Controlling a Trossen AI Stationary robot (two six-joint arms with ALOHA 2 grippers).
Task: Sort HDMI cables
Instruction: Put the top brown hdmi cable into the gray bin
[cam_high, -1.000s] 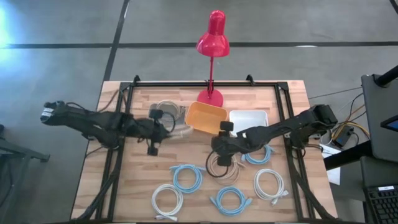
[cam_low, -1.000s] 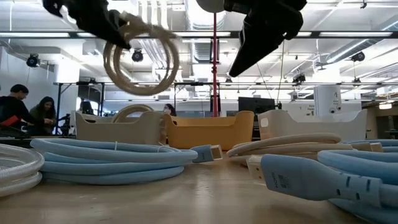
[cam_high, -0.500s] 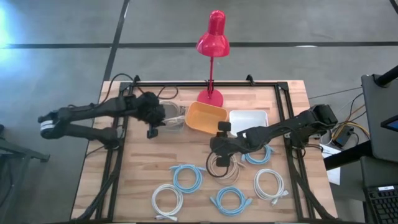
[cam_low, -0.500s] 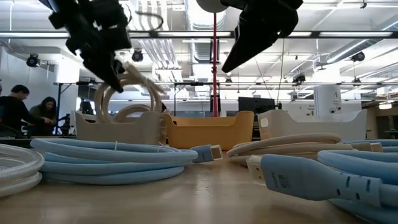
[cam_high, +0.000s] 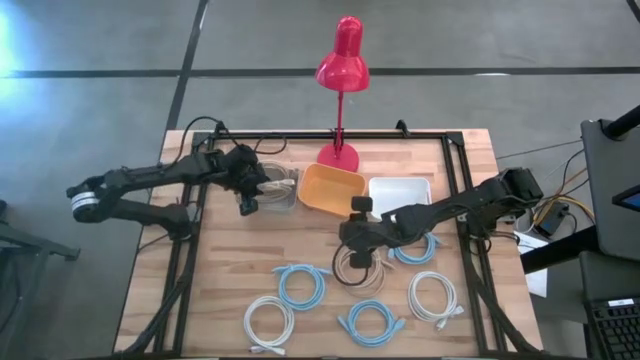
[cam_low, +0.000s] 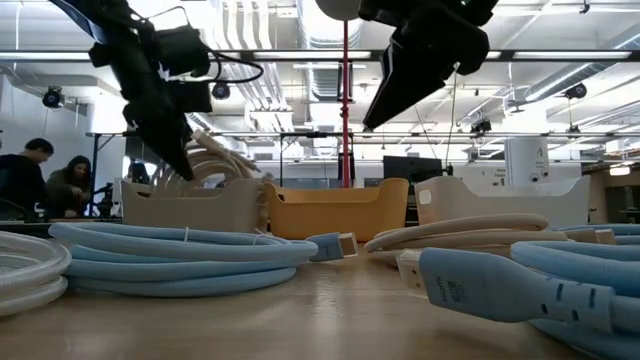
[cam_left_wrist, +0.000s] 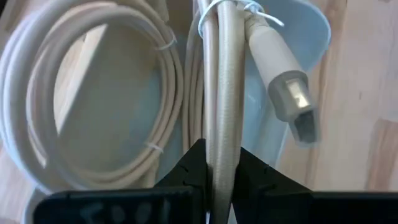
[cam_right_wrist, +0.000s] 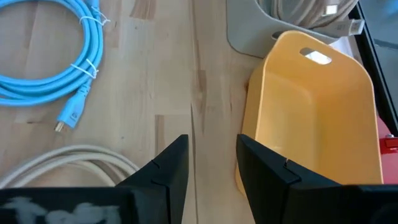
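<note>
- Left gripper (cam_left_wrist: 216, 169) is clamped tight on a tan cable (cam_left_wrist: 219, 93), fingers (cam_left_wrist: 189, 167) pinching the bundled strands right at the coil's edge. It's over the grey bin (cam_high: 272, 188) at the back left of the table (cam_high: 200, 290), and the coil hangs down into it.
- Another tan cable (cam_left_wrist: 87, 99) already lies flat in that bin, just beside the held one. In the low view the held coil (cam_low: 215, 165) pokes up over the bin's rim (cam_low: 190, 205).
- Right gripper (cam_right_wrist: 211, 163) hovers mid-table with a narrow gap between the fingers, holding nothing. It sits above the third tan cable (cam_high: 358, 268), which is still on the wood, with the orange bin (cam_high: 328, 190) just ahead of it.
- Blue cables: one (cam_high: 300, 285) left of centre, one (cam_high: 372, 322) at the front, one (cam_high: 418, 246) partly under the right arm.
- White cables: one (cam_high: 268, 322) front left, one (cam_high: 434, 296) front right. Can't spot a third.
- White bin (cam_high: 400, 192) is next to the orange one, red lamp (cam_high: 341, 62) behind them.
</note>
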